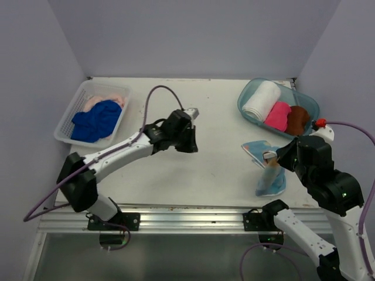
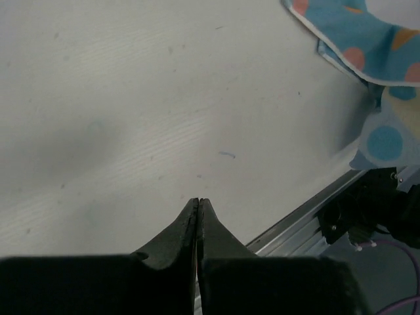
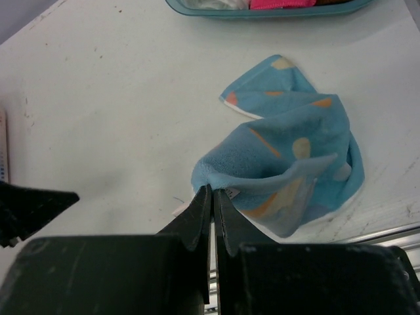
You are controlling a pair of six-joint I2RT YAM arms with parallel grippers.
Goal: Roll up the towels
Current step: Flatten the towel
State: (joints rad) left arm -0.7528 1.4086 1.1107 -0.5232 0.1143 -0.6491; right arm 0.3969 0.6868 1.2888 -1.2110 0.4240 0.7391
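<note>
My right gripper (image 3: 212, 189) is shut on a corner of the light blue cartoon-print towel (image 3: 289, 157), which lies crumpled with that edge pulled up. From above, the towel (image 1: 272, 182) sits near the table's front right, under the right gripper (image 1: 270, 158). My left gripper (image 2: 199, 200) is shut and holds nothing, hovering over bare table near the middle (image 1: 190, 141). A corner of the print towel (image 2: 354, 33) shows at the upper right of the left wrist view. The royal blue towel (image 1: 94, 121) and the peach towel (image 1: 106, 95) lie in the basket.
The white lattice basket (image 1: 65, 126) stands at the back left. The teal tub (image 1: 246, 93) at the back right holds rolled white (image 1: 262, 100), pink (image 1: 277, 115) and brown (image 1: 297, 119) towels. The metal rail (image 1: 187, 213) runs along the front edge.
</note>
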